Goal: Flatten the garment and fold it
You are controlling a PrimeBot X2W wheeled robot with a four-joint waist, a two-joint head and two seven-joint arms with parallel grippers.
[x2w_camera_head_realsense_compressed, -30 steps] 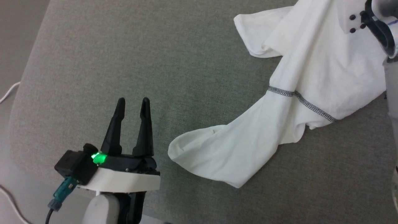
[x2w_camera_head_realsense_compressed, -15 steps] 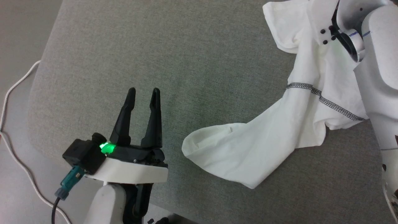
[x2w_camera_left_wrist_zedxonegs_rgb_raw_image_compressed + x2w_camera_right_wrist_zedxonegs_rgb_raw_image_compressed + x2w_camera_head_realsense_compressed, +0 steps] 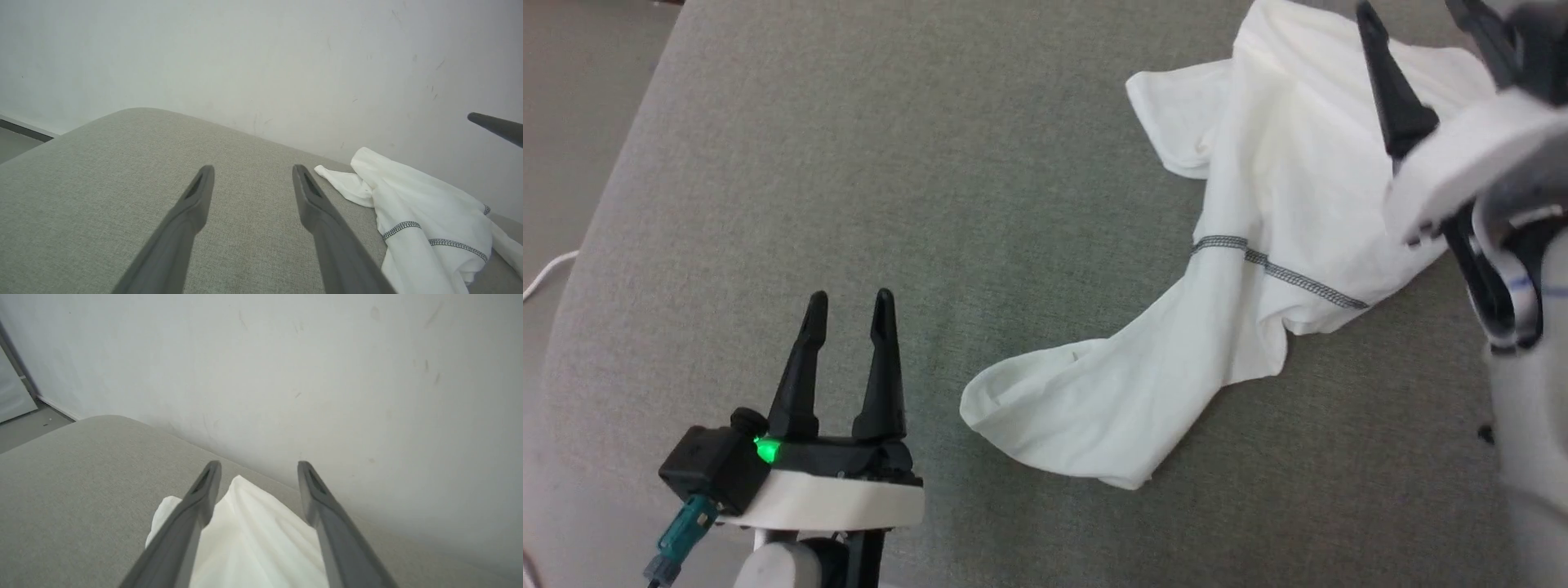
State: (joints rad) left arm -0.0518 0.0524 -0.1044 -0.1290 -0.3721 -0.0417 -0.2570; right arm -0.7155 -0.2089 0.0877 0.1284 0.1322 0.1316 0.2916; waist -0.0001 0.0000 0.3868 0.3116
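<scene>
The garment (image 3: pixel 1258 269) is a white T-shirt with dark zigzag stitching, lying crumpled in a long diagonal heap on the grey cushion (image 3: pixel 980 180). It also shows in the left wrist view as the garment (image 3: pixel 425 212) and under the right fingers as the garment (image 3: pixel 253 535). My left gripper (image 3: pixel 849 298) is open and empty, hovering left of the shirt's near end; in its own view the left gripper (image 3: pixel 253 169) points over bare fabric. My right gripper (image 3: pixel 1413 12) is open above the shirt's far part, holding nothing, and the right gripper (image 3: pixel 259 465) shows the cloth below it.
The cushion's rounded left edge (image 3: pixel 596 220) drops to the floor, where a white cable (image 3: pixel 547 265) lies. A pale wall (image 3: pixel 261 61) stands close behind the cushion's far edge. One right finger (image 3: pixel 496 127) reaches into the left wrist view.
My right gripper has opened and let go of the garment, which has settled onto the cushion. The right arm has swung so its fingers point away. The camera shifted; the left gripper stayed open.
</scene>
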